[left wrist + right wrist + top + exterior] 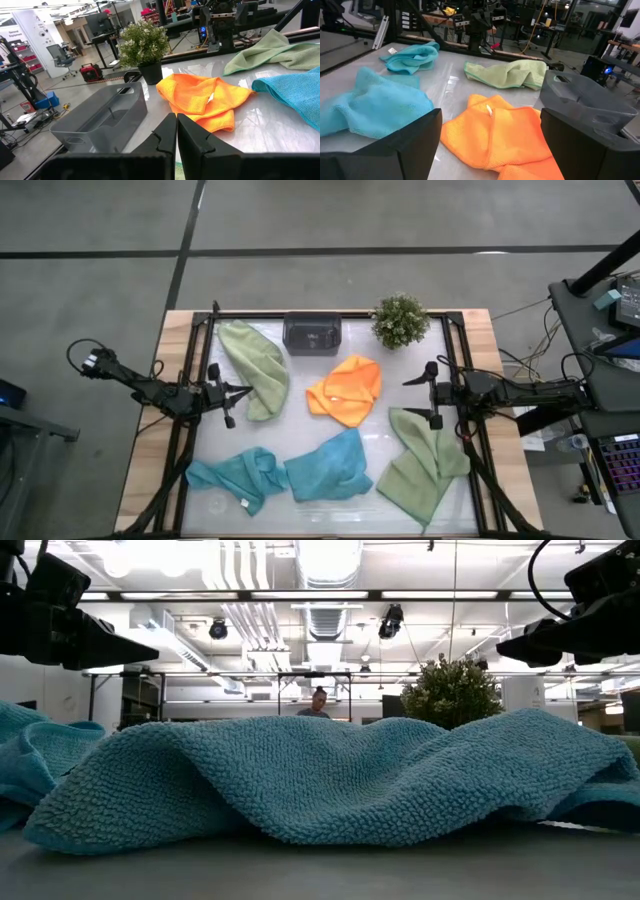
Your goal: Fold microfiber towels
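A pale table top point(330, 510) framed by black rails sits on a grey floor, with an open workshop behind. The left gripper point(243, 389) hovers over the table with its fingers pressed together, holding nothing; a crumpled light sage green microfiber towel point(255, 360) lies just beside its tip. The right gripper point(411, 396) hovers opposite with its fingers spread wide, also empty. Between the two lies a rumpled orange microfiber towel point(347, 389). A second sage green towel point(424, 461) lies below the right gripper. Two teal-blue microfiber towels point(232, 475) point(332, 468) lie nearer the front edge. A small dark grey rectangular plastic tray point(313, 333) and a bushy green potted plant point(401, 320) stand at the far edge.
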`<action>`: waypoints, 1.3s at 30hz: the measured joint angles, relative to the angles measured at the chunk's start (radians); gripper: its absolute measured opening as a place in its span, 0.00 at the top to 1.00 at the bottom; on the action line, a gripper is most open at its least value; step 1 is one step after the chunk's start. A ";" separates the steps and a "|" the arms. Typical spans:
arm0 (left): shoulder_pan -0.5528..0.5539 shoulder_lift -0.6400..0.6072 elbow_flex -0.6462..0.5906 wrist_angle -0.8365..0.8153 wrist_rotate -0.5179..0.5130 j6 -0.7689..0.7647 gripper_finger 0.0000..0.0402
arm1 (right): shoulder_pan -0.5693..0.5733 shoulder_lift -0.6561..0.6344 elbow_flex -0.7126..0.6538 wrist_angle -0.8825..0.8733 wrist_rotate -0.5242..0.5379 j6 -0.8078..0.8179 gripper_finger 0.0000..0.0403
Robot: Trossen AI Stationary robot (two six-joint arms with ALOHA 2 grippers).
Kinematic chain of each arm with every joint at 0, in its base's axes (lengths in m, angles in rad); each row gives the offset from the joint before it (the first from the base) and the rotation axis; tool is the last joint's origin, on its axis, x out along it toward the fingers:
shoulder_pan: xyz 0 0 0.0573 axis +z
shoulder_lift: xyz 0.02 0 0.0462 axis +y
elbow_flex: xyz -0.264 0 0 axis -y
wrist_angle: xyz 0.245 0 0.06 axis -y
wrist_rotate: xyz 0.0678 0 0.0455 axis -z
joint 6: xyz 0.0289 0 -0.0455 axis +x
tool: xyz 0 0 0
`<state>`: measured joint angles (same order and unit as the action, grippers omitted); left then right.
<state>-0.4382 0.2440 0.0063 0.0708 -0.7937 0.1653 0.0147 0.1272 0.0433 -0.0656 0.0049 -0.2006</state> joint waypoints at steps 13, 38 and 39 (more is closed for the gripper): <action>0.000 0.000 0.000 0.346 -0.015 -0.429 1.00 | -0.002 0.001 -0.004 0.153 0.046 0.234 0.19; 0.000 0.195 0.096 0.623 0.108 -0.448 1.00 | -0.002 -0.001 -0.001 0.153 0.049 0.895 0.19; 0.000 0.215 0.105 0.625 0.108 -0.449 1.00 | -0.002 -0.001 -0.001 0.153 0.049 0.895 0.19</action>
<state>-0.4381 0.4593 0.1116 0.6955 -0.6859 -0.2833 0.0128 0.1261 0.0422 0.0875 0.0540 0.6941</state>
